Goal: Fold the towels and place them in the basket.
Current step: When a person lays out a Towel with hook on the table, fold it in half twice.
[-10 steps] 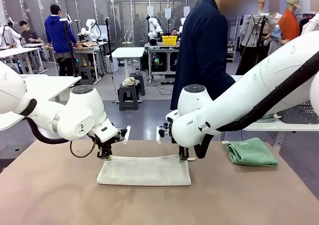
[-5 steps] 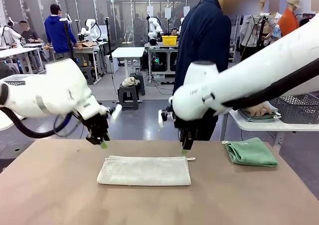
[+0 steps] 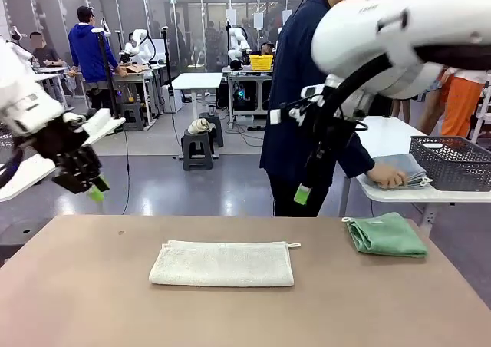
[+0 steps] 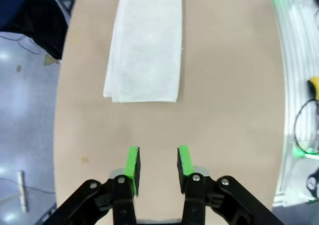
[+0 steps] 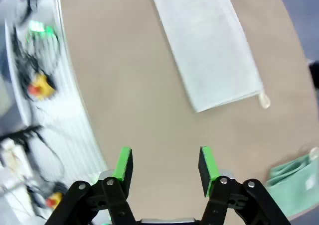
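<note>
Front view shows the left claw (image 3: 93,189) and right claw (image 3: 303,195) released, empty, raised clear of the lengthwise-folded cream towel (image 3: 222,264); next they probably must grasp its end for another fold.

Bare table (image 3: 77,301) from 3 through 6 to 9 o'clock of the cream towel (image 3: 222,264): free to pass. At 2 o'clock, blocked low by the folded green towel (image 3: 386,234). High over 10 o'clock, left gripper (image 3: 94,190); over 1 o'clock, right gripper (image 3: 304,195). Beyond the 12-to-1 edge, a standing person (image 3: 307,94), arm stretched beside the basket (image 3: 453,163).
</note>
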